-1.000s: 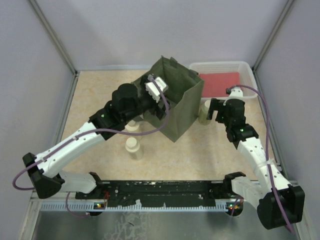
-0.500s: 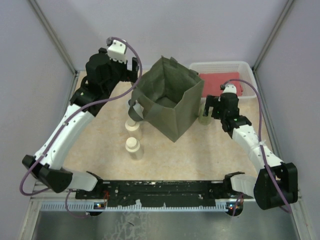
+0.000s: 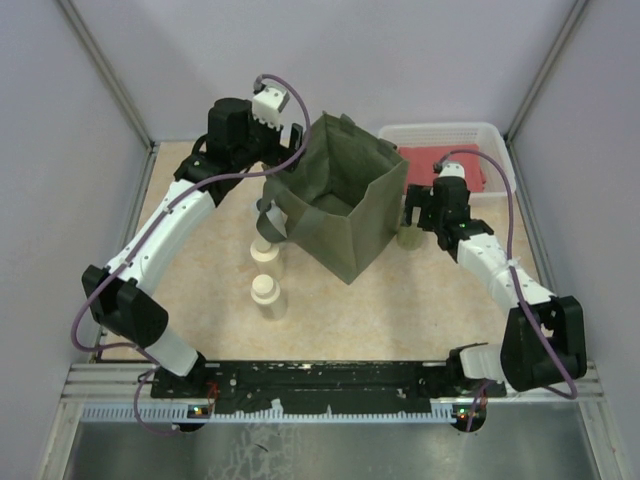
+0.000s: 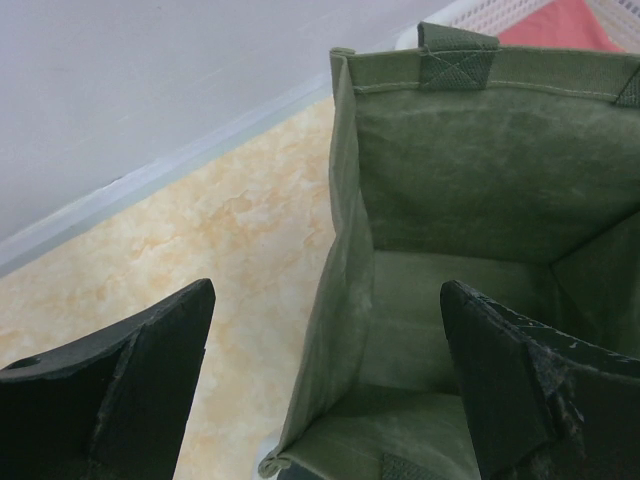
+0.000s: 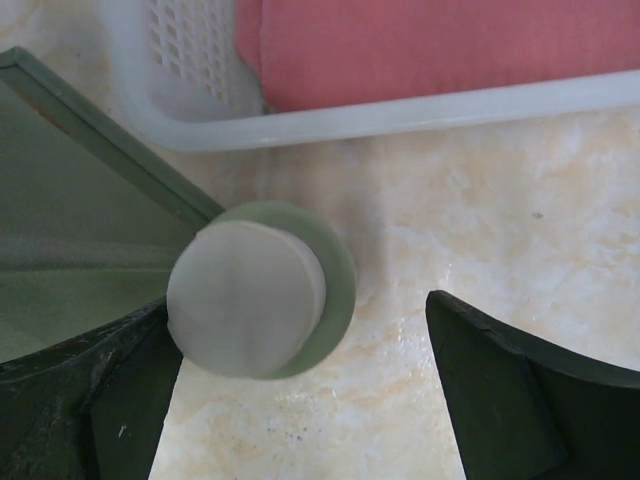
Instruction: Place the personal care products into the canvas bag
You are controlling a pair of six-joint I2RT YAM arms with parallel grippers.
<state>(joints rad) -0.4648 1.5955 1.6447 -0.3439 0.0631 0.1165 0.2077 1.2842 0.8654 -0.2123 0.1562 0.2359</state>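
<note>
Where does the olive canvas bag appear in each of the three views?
Top external: canvas bag at centre, between the arms.
Left wrist: canvas bag fills the right half, seen from above.
Right wrist: canvas bag at left edge, only one wall.
Shared landmark: white mesh basket with red cloth, beside the bag.

My top camera looks down from above and behind the near edge, taking in the whole worktop [image 3: 400,300]. Left wrist camera: close over the canvas bag [image 4: 470,170], looking into its mouth. Right wrist camera: slanting down, close beside that bag's corner. I see the bag in all three.
</note>
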